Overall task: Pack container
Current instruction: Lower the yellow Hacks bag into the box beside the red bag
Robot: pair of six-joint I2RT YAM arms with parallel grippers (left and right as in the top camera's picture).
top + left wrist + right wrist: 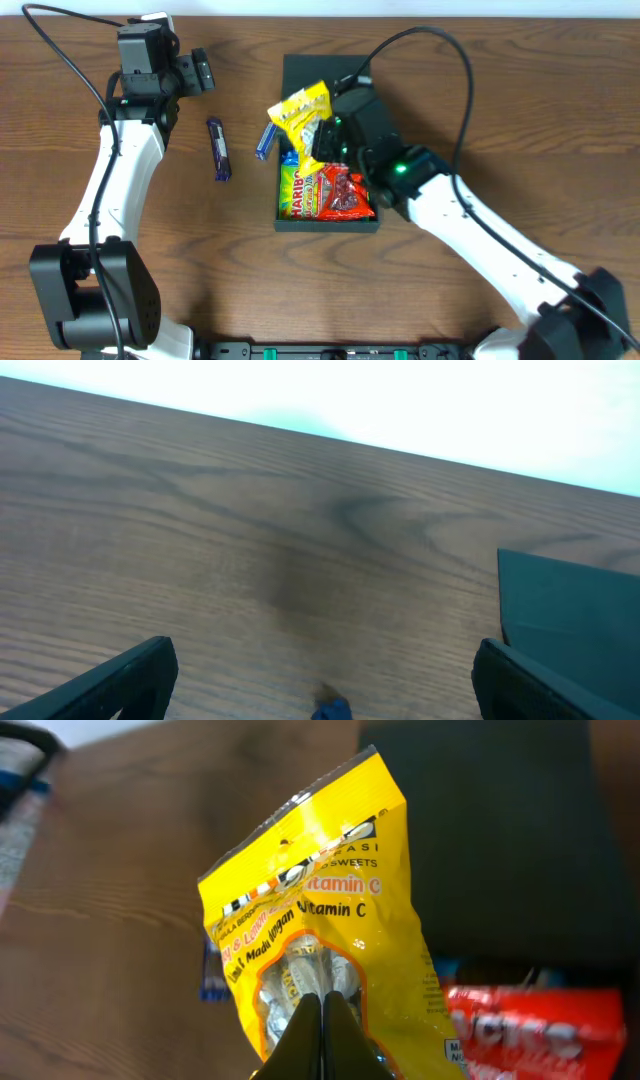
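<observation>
Wood-grain table (500,90) — matt; glossy plastic yellow packet (330,920); matt teal container (300,75).

A brown bench (560,120) with dark, wavy wood grain fills nearly the whole overhead view. Past its far edge runs a pale strip (300,6). From the left wrist view the same side is a bright, washed-out whitish backdrop (400,390). The light is soft and even, and the wood looks matte.

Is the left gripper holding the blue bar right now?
No, the left gripper is open and empty; the blue bar lies on the table apart from it.
</observation>
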